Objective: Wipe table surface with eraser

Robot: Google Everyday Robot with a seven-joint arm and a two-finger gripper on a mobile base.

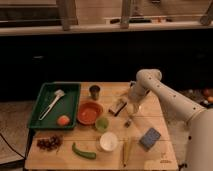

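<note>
End effector (pixel 133 108) sits low over the counter (pixel 112 91), just right of the eraser (pixel 118 106). Honestly can't tell if it's open or closed.

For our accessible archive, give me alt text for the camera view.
A robot arm's gripper hangs over a wooden table surface, beside a small dark eraser. A green tray, a red bowl and a blue pad lie around it.

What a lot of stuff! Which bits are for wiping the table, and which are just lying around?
For the job: eraser; table surface; gripper, close beside the eraser.
Lying about: green tray, red bowl, blue sponge, grapes, metal cup, white bowl.
</note>
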